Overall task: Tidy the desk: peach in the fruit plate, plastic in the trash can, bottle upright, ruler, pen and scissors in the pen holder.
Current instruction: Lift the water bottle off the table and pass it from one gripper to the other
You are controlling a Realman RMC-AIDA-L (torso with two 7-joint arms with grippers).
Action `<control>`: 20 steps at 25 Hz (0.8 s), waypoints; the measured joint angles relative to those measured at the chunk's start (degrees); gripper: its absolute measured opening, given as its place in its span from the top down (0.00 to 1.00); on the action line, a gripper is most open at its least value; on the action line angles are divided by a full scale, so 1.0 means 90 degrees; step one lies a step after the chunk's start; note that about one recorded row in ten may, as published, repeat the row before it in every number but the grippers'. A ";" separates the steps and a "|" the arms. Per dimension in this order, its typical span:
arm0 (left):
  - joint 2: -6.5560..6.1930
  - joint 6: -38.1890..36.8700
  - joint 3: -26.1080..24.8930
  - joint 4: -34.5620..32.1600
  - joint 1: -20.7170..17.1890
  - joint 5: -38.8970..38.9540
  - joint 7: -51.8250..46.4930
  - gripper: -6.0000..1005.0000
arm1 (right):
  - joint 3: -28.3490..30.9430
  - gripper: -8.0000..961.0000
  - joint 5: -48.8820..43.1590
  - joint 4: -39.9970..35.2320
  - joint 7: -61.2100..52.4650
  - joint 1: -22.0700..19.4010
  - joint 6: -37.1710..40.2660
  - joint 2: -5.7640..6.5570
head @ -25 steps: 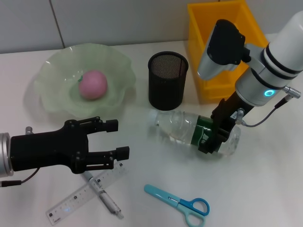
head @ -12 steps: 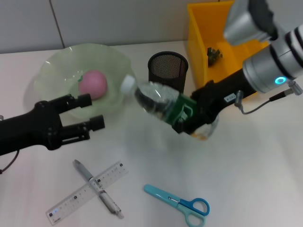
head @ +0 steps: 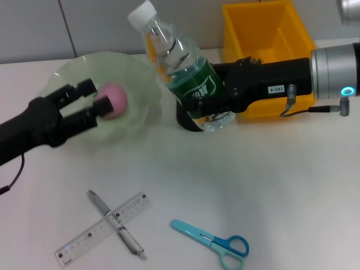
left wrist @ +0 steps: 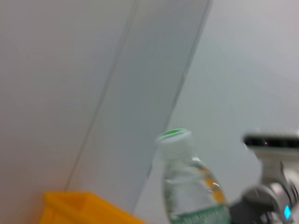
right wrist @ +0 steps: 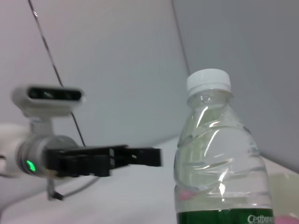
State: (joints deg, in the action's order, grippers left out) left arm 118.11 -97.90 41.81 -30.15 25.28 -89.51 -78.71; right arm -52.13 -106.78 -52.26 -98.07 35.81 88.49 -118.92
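Observation:
My right gripper (head: 209, 104) is shut on the clear bottle (head: 183, 62) at its green label. It holds the bottle above the table, nearly upright, with the white cap (head: 141, 12) tilted left. The bottle also shows in the right wrist view (right wrist: 218, 163) and the left wrist view (left wrist: 189, 186). My left gripper (head: 93, 97) is open and empty over the green fruit plate (head: 138, 70), beside the pink peach (head: 114, 100). The black pen holder (head: 181, 114) is mostly hidden behind the bottle. The ruler (head: 84, 239), pen (head: 128, 238) and blue scissors (head: 212, 242) lie on the table at the front.
The yellow bin (head: 264, 31) stands at the back right behind my right arm, and also shows in the left wrist view (left wrist: 79, 207). The pen lies crossed over the ruler. My left gripper shows in the right wrist view (right wrist: 117, 157).
My right gripper has lifted the bottle off the table and swung it from lying flat to nearly upright. My left gripper has moved back and left, from near the ruler to over the fruit plate.

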 joint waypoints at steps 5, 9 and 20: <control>0.0027 -0.0122 -0.0207 0.0512 0.0134 0.0412 0.0168 0.19 | -0.0046 0.20 0.0462 0.0765 0.0595 0.0071 0.0058 -0.0008; 0.0033 -0.0199 -0.0194 0.0793 0.0194 0.0848 0.0171 0.19 | -0.0095 0.20 0.0842 0.1309 0.1059 0.0138 0.0198 -0.0007; 0.0047 -0.0363 -0.0176 0.1100 0.0467 0.0944 0.0075 0.20 | -0.0314 0.20 0.0881 0.1812 0.1504 0.0313 0.0393 -0.0029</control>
State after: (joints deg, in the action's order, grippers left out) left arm 118.53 -101.16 40.23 -20.25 29.48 -81.01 -78.04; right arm -54.95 -98.85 -35.95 -84.53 38.63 92.03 -119.18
